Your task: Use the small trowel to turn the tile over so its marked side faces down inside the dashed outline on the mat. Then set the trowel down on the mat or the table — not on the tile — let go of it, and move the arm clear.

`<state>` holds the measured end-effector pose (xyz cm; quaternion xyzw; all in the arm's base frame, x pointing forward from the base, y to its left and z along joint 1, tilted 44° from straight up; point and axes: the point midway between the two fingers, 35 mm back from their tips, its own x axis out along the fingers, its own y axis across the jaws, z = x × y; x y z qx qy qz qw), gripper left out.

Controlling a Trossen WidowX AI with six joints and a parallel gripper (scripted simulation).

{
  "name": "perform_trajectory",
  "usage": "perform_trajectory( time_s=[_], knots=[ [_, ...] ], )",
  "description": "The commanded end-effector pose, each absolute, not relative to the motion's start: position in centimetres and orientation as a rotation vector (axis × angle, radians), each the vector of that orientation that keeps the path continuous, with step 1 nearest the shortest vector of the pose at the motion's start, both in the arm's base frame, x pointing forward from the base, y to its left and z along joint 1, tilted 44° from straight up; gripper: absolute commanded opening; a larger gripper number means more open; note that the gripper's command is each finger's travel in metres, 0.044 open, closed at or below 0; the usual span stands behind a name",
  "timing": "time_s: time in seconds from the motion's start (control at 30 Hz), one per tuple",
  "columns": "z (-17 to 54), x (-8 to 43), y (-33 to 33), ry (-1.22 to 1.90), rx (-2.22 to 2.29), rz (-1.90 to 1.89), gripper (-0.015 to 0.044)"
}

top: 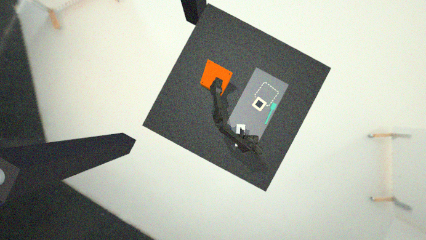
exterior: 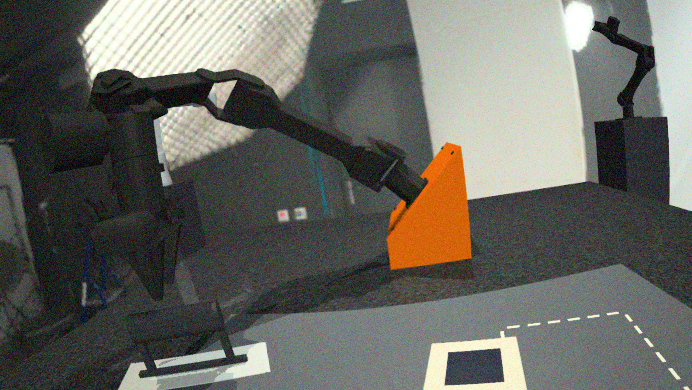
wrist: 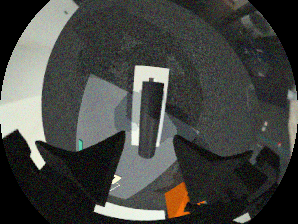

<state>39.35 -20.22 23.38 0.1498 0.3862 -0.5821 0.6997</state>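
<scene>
Right now I have the gripper [top: 249, 135] [exterior: 159, 295] [wrist: 149, 136] a bit past half open, with nothing held between its fingers. Just below it is the small trowel [top: 241, 126] [exterior: 257, 355] [wrist: 151, 72], its white blade down at one end of the gray mat [top: 274, 80] [exterior: 350, 340] [wrist: 100, 115]. In my wrist view its dark round handle [exterior: 175, 320] [wrist: 151, 115] lies in line with the gap between the fingertips, gripped by neither.

Well apart from the gripper, farther along the mat, I see the tile [top: 259, 104] [exterior: 475, 367] [wrist: 116, 178] lying flat, a dark square within its cream border facing up. One corner reaches into the dashed outline [top: 278, 92] [exterior: 620, 313]; most of the tile is outside. Beside the tile, also apart from the gripper, rests a teal flat-bladed tool [top: 269, 114] [wrist: 149, 136].

My arm reaches out from its orange base [top: 215, 68] [exterior: 435, 225]. Beyond the gripper, two small wall plates [exterior: 283, 215] carry marks too small for me to read.
</scene>
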Motion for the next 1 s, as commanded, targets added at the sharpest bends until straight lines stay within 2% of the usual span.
perform_trajectory(
  time_s=[0.0, 0.47, 0.97],
  knots=[
    [23.8, 39.4, -19.7, 0.861, 0.334, -1.296, 0.03],
    [21.4, 37.8, -21.8, 0.874, 0.568, -1.002, 0.03],
    [20.8, 35.3, -22.9, 0.689, 0.627, -0.58, 0.03]
  ],
)
